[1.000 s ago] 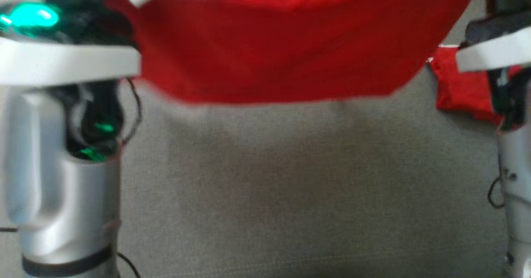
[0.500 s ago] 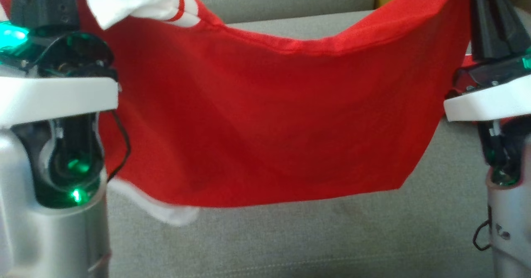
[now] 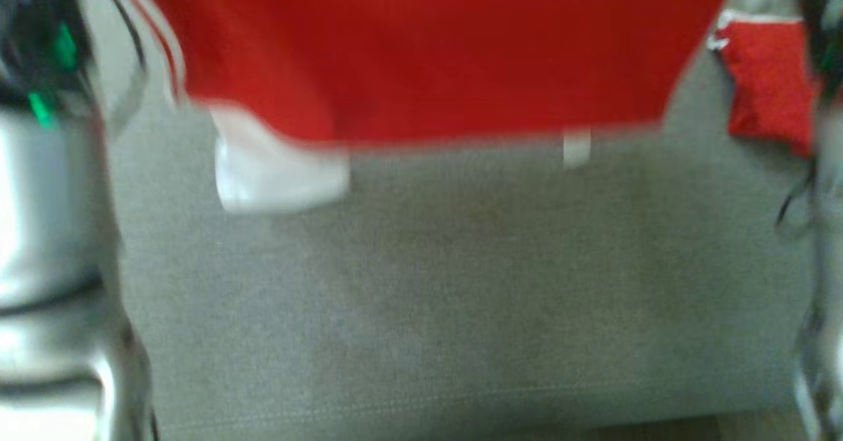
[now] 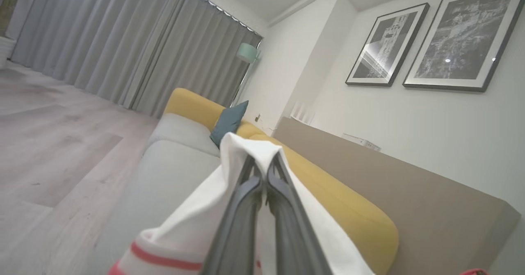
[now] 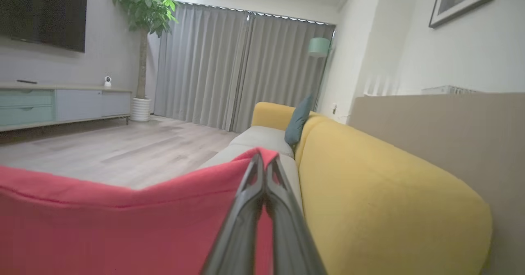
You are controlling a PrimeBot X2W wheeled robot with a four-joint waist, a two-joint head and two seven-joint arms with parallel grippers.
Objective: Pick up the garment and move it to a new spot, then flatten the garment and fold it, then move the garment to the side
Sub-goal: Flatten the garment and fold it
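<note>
Red garment [image 3: 428, 46] hangs stretched between the two: left gripper [image 4: 262, 164] clamped on its white bit, right gripper [image 5: 264, 162] pinching the red edge.

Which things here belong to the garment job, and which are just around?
Job: red garment, left gripper shut on its white part, right gripper shut on its red edge, grey sofa seat.
Around: teal cushion, framed pictures, potted plant, floor lamp, television.
</note>
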